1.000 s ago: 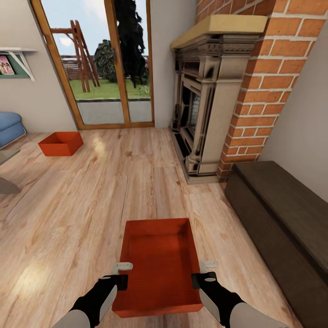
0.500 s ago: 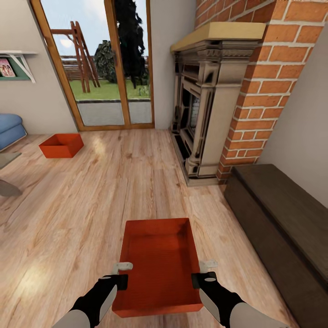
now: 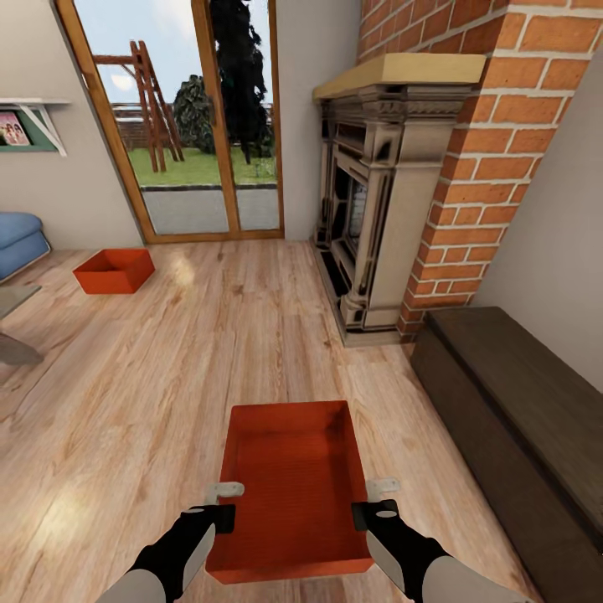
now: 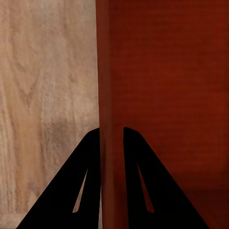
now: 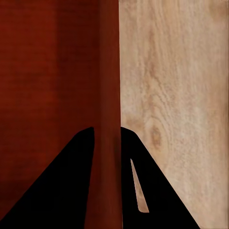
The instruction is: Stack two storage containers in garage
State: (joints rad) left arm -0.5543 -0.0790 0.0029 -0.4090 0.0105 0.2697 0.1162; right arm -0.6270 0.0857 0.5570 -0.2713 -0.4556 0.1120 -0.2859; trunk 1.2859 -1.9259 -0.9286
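Two grippers carry the near storage container [image 3: 291, 494] in front of you, clear of the wood-plank floor [image 3: 167, 377]: your left gripper [image 3: 223, 504] pinches its left wall, your right gripper [image 3: 374, 501] its right wall. Each wrist view shows black fingers [image 4: 83, 181] closed tight on either face of a thin red wall, so the load sits balanced and level, open side up. One bin remains, the second container [image 3: 114, 270], lying well apart by the blue sofa [image 3: 18, 239], near the glass door [image 3: 180, 117]; the brick fireplace [image 3: 377, 209] stands to your right
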